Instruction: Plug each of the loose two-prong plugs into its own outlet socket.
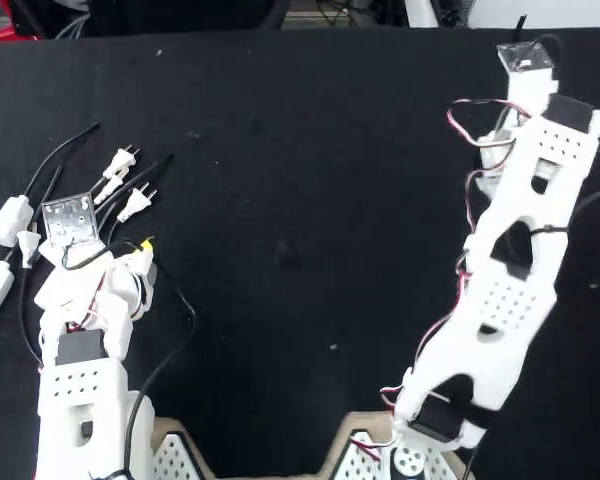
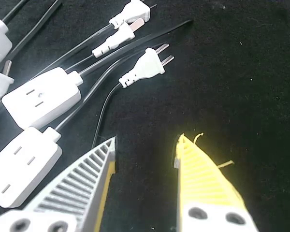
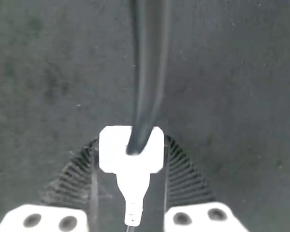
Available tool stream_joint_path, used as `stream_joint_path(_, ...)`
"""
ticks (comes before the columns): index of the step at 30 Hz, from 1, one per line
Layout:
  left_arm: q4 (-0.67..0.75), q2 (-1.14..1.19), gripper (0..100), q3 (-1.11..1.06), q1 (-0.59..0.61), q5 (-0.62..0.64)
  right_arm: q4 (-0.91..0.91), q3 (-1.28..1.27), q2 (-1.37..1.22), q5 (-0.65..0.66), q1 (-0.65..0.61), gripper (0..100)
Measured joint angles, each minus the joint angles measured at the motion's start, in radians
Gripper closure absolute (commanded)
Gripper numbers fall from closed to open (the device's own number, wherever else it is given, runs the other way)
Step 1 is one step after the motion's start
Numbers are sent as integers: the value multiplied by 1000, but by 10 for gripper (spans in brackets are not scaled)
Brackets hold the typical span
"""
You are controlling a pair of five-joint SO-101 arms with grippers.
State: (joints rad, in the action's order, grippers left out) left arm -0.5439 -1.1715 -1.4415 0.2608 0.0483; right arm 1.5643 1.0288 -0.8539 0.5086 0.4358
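Left wrist view looks along the left gripper (image 2: 145, 145), whose jaws stand apart with nothing between them: a grey ribbed finger on one side, a yellow one on the other, both above the black table (image 2: 241, 72). Just beyond the fingertips lies the nearest plug (image 2: 145, 65), white, on its side, its two prongs pointing away from the gripper and its black lead curving back toward the grey finger. Past it lie two further plugs (image 2: 113, 41), side by side among the black leads. Beside the grey finger sit two white outlet sockets (image 2: 41, 96), one just behind the other, slot faces up, neither touching the gripper.

In the high view this arm sits at the table's near left corner, with the plugs fanned out just ahead of it and the sockets to its outer side.

Right wrist view shows the right gripper (image 3: 130, 145) clenched on a held outlet socket, a white block pinched between both ribbed fingers, with its black cord (image 3: 147, 72) running away over the table. The prongs of the white plug already in it cannot be made out. In the high view that arm stretches to the far right corner, well apart from the other sockets.
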Motion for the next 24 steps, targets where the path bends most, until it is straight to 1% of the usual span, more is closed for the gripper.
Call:
stream_joint_path(4, 0, 0, 798, 0, 0, 0, 117, 356, -242, 68, 2, 988)
stream_joint_path(6, 0, 0, 798, 0, 0, 0, 146, 456, -328, 80, 2, 988)
stream_joint_path(10, 6, 0, 798, -21, -2, 0, 152, 494, -407, 86, 32, 988)
stream_joint_path(14, 6, 0, 798, -21, -2, 0, 152, 500, -413, 86, 57, 980)
stream_joint_path(17, 6, 0, 798, -21, -2, 0, 152, 500, -413, 81, 55, 898)
stream_joint_path(20, 6, 0, 798, -21, -2, 0, 152, 500, -413, 32, 55, 800)
stream_joint_path(21, 6, 0, 798, -21, -2, 0, 144, 494, -413, 23, 55, 786)
stream_joint_path(24, 6, 0, 798, -21, -2, 0, 87, 462, -413, 14, 55, 783)
